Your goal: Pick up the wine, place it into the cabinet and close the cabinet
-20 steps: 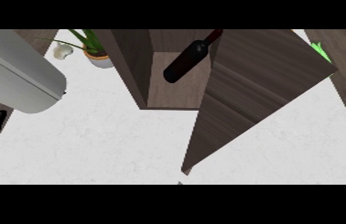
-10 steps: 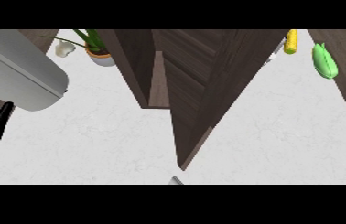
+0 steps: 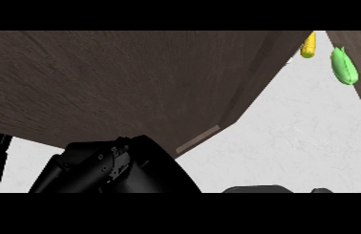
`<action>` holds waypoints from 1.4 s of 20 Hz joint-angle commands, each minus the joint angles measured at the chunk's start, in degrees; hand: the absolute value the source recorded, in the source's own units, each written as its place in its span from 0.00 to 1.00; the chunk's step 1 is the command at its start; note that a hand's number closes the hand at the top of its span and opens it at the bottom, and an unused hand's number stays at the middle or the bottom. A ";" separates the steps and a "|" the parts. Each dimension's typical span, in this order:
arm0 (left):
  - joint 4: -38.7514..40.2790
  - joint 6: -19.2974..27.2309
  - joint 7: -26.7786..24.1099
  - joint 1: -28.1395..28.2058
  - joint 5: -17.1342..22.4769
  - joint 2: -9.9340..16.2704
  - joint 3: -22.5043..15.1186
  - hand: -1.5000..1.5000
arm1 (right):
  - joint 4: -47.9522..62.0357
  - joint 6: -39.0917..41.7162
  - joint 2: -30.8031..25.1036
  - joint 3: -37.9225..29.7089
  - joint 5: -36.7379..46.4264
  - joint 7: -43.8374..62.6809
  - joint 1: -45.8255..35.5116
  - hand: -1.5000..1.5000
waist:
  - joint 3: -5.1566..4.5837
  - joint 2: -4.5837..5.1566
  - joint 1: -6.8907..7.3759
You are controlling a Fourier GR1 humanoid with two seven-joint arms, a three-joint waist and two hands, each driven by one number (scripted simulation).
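Observation:
The dark wooden cabinet door [image 3: 141, 85] fills most of the view, and its lower edge [image 3: 201, 141] runs diagonally over the white counter. My right hand [image 3: 116, 167] rises from the bottom left of centre and lies against the door, fingers relaxed and holding nothing. A thin black sliver at the left edge is my left hand [image 3: 4, 156], mostly out of view. The wine bottle and the cabinet's inside are hidden behind the door.
A yellow corn cob [image 3: 308, 44] and a green vegetable [image 3: 343, 66] lie on the white counter [image 3: 296, 128] at the upper right. Two small dark shapes [image 3: 257, 189] at the bottom edge cannot be identified.
The door has swung left across the opening, hiding the bottle, the plant and the grey appliance. My right hand has come up into view against the door.

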 commanded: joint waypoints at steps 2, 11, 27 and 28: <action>3.50 -0.66 -0.45 -1.57 -1.15 -2.15 0.06 0.00 | 15.54 0.13 2.19 -7.24 -7.67 -5.16 -13.14 1.00 | 0.04 0.11 -0.50; 1.52 3.45 2.71 -4.49 -3.40 -4.11 0.23 0.00 | 35.99 7.91 2.27 -16.14 -2.75 -13.26 -22.68 1.00 | 0.13 -0.10 -1.61; 0.38 3.23 6.11 -5.76 -5.18 -6.11 0.64 0.00 | 56.14 20.60 -3.18 -25.16 -5.06 -28.89 -21.75 1.00 | 0.15 0.41 -1.54; 2.59 0.50 3.71 -4.01 -5.65 -5.79 2.35 0.00 | 55.27 19.03 -2.86 -24.09 -3.61 -28.99 -20.42 1.00 | 0.10 0.13 -1.58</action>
